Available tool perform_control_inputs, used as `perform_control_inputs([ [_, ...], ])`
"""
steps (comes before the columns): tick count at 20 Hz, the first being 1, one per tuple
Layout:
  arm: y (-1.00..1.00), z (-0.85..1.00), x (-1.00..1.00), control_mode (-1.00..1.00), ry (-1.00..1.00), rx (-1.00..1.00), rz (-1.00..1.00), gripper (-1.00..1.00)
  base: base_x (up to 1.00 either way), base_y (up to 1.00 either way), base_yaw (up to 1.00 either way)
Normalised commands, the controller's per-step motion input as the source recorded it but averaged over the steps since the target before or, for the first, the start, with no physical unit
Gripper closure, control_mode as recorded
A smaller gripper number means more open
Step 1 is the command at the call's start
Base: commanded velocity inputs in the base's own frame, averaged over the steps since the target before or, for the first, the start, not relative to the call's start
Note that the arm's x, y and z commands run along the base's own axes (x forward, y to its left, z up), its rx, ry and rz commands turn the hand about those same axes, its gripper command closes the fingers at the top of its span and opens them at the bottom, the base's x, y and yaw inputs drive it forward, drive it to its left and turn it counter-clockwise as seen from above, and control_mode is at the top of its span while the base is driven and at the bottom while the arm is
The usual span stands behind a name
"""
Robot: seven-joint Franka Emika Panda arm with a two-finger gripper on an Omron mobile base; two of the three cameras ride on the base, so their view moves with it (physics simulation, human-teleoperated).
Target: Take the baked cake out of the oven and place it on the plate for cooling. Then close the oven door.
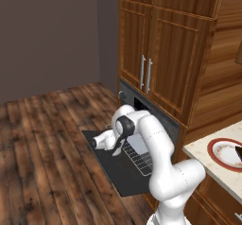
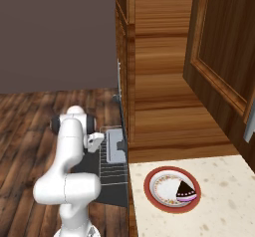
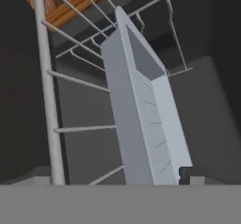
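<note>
While cake sits on plate, you face door: stiff, heavy panel lying open; push under far edge. Gripper low; finger spread unclear.

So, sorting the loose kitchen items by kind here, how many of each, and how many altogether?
Cake: 1
Plate: 1
Tray: 1
Wire rack: 1
Total: 4

red-brown-rimmed white plate; dark cake
</note>
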Motion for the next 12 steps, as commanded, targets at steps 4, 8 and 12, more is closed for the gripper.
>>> perform_control_inputs([
  [4,0.0,-0.01,0.36,-1.0,0.03,-0.04,-0.01,-1.0,0.0,0.0,0.0],
  [8,0.0,0.11,0.03,-1.0,0.11,0.07,0.0,-1.0,0.0,0.0,0.0],
  [12,0.0,0.4,-0.33,-1.0,0.19,0.26,0.0,-1.0,0.0,0.0,0.0],
])
